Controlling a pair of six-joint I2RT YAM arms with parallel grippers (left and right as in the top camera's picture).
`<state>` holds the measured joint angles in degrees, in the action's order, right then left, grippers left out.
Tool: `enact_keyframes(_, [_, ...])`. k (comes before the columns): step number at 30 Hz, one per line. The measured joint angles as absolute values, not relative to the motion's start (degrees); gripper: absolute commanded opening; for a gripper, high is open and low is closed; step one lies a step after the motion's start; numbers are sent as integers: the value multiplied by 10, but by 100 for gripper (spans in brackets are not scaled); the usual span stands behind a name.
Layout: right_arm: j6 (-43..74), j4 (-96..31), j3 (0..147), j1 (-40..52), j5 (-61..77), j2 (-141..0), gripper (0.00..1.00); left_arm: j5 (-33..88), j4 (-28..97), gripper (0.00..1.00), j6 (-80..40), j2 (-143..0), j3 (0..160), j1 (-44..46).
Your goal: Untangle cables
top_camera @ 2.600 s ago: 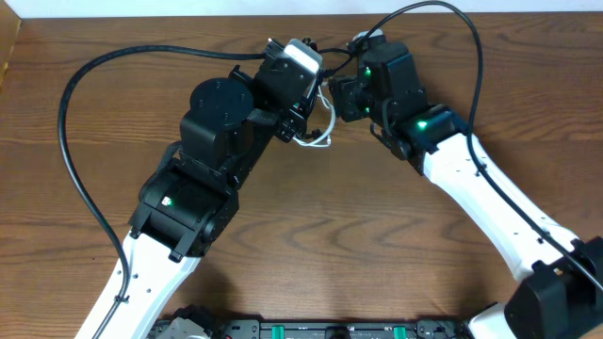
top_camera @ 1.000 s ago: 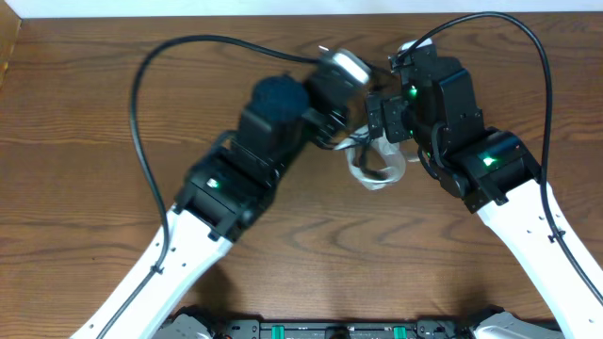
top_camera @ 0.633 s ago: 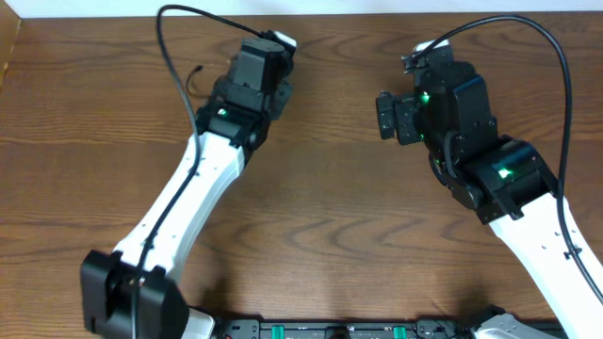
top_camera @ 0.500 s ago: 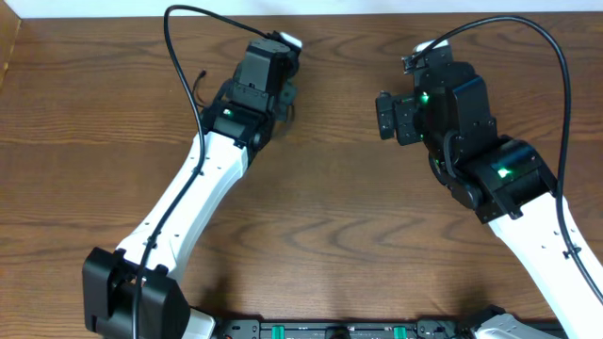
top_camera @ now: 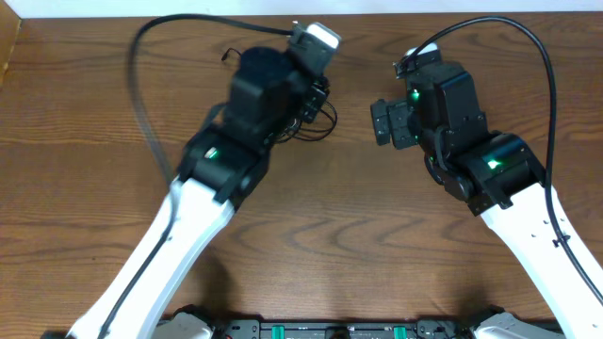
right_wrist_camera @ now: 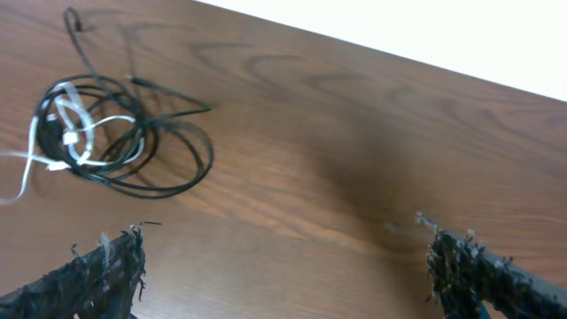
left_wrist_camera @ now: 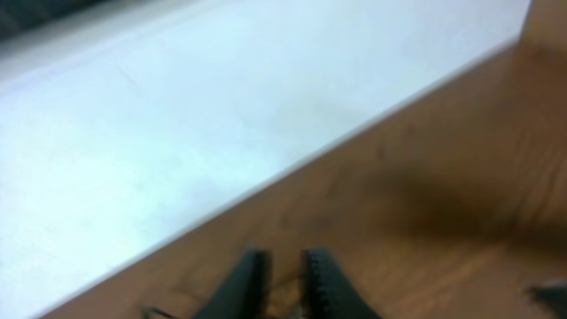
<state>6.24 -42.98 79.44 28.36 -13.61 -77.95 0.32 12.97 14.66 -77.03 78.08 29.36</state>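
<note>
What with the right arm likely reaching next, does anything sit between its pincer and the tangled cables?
Nothing visible does: from the right wrist, only bare table lies between the open right pincer and the cables.

Brown wood-grain table (top_camera: 320, 226). A thin black cord (right_wrist_camera: 142, 133) lies coiled around 12 o'clock. A short white cord (right_wrist_camera: 84, 133) is tangled inside.

Both arms stretch forward, left tool (left_wrist_camera: 285, 266) with its 2 fingers nearly together, right tool (right_wrist_camera: 288, 257) spread wide.

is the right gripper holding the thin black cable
No, the right gripper stands open and empty; the thin black cable lies coiled on the wooden table.
</note>
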Motion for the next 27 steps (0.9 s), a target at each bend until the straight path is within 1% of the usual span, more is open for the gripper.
enact_keyframes(1, [62, -431, 794, 284, -123, -783, 99, -3, 131, 38, 149, -754, 782, 291])
enact_keyframes(2, [62, -431, 794, 284, -108, -788, 99, -16, 136, 48, 150, -737, 784, 287])
enact_keyframes(5, [62, -426, 787, 284, -76, -816, 99, -56, 166, 61, 150, -717, 790, 270])
enact_keyframes(8, [46, -422, 770, 284, -42, -884, 99, -95, 218, 61, 150, -719, 791, 238])
enact_keyframes(12, [-17, -389, 761, 289, -21, -968, 99, -112, 237, 61, 129, -728, 790, 173])
enact_keyframes(15, [-73, -344, 759, 300, -12, -1010, 99, -105, 257, 61, 95, -728, 790, 109])
enact_keyframes(18, [-110, -278, 759, 307, -10, -1035, 99, -67, 298, 61, 65, -728, 790, 57])
enact_keyframes(22, [-131, -220, 760, 310, -3, -1071, 99, -38, 339, 61, 44, -728, 790, 37])
enact_keyframes(27, [-139, -201, 760, 310, 16, -1124, 99, -19, 368, 61, 32, -728, 790, 37])
